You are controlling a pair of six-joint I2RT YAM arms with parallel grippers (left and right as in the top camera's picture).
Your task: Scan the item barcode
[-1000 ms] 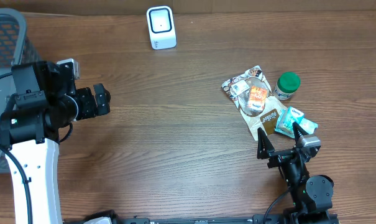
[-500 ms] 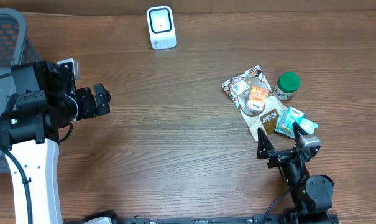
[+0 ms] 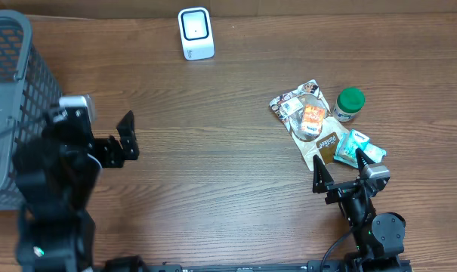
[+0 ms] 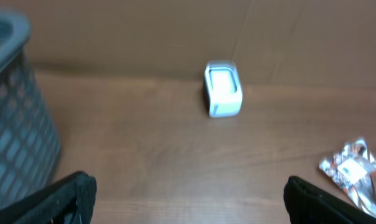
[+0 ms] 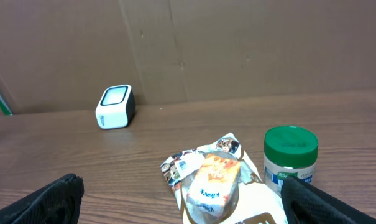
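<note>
Awaiting pickup: left gripper (image 3: pixel 128 137) and right gripper (image 3: pixel 340 175) released, empty. Next: grasp clear plastic snack pouch (image 3: pixel 307 119), present to white boxy scanner (image 3: pixel 196 33).

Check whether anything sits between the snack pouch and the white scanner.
Nothing visible does. Only bare tabletop lies between the snack pouch and the white scanner. The green-lidded jar and the teal packet lie on the pouch's far side from the scanner, off that path.

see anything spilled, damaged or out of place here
Nothing stands out. The scanner stands upright at the far edge; the snack bag, green-lidded jar and teal packet sit clustered, nothing spilled.
</note>
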